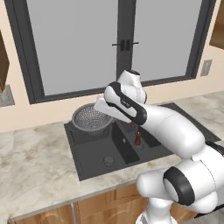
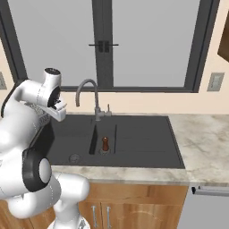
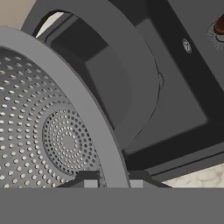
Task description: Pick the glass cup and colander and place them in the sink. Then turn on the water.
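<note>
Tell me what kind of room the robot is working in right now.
A home kitchen, most likely, and a rendered one. A dark sink with a tall faucet is set into a marble-look counter, with wooden cabinet doors below. A metal colander hangs over the sink's back corner.

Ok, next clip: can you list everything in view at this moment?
colander: one, grey perforated metal, at the sink's back left corner, tilted, rim held by the hand
sink: one, dark charcoal, two basins, set in the counter
faucet: one, slim grey, behind the sink; no water seen running
small brown object: one, upright in the narrow middle basin; too small to identify
counter: one, pale marbled, around the sink
window: one, dark frame, grey panes, behind the sink
wall outlets: two, grey, one on each side of the window
cabinets: wooden, under the counter
arm: one, white with dark joints
hand: one, shut on the colander's rim
</note>
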Robot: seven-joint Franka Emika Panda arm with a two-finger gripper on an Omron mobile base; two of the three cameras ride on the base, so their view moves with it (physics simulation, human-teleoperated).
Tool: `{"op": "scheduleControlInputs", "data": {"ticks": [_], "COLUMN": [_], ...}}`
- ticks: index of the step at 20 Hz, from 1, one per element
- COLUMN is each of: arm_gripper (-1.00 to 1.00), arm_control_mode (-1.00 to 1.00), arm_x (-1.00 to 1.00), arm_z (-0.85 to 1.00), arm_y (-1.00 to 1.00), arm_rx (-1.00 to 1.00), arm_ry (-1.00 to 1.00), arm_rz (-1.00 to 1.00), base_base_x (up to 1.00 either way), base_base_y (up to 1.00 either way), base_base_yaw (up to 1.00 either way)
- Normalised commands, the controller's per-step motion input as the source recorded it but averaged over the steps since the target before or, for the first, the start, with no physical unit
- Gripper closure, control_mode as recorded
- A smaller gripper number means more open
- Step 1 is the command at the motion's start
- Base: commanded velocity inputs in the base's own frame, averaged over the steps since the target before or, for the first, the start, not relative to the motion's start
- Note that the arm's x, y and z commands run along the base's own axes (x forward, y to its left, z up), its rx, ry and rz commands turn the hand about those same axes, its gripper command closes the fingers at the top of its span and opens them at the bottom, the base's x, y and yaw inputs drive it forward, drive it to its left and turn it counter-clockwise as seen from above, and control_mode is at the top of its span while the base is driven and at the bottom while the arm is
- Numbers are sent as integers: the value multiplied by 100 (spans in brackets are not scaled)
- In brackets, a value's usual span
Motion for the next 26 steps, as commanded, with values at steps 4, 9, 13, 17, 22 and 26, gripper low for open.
{"op": "scheduleControlInputs", "data": {"ticks": [4,9,13,17,22,26], "arm_gripper": [100,100,100,100,100,100], "arm_control_mode": [100,-100,-100,-100,-100,-100], "arm_x": [0,0,0,0,0,0], "arm_z": [0,-6,-53,-58,-44,-36], "arm_y": [0,0,0,0,-10,-35], "arm_rx": [0,0,0,2,10,17], "arm_ry": [0,0,0,0,0,0], "arm_rz": [0,0,-1,-4,-9,-16], "base_base_x": [0,0,0,0,0,0], "base_base_y": [0,0,0,0,0,0], "base_base_yaw": [0,0,0,0,0,0]}}
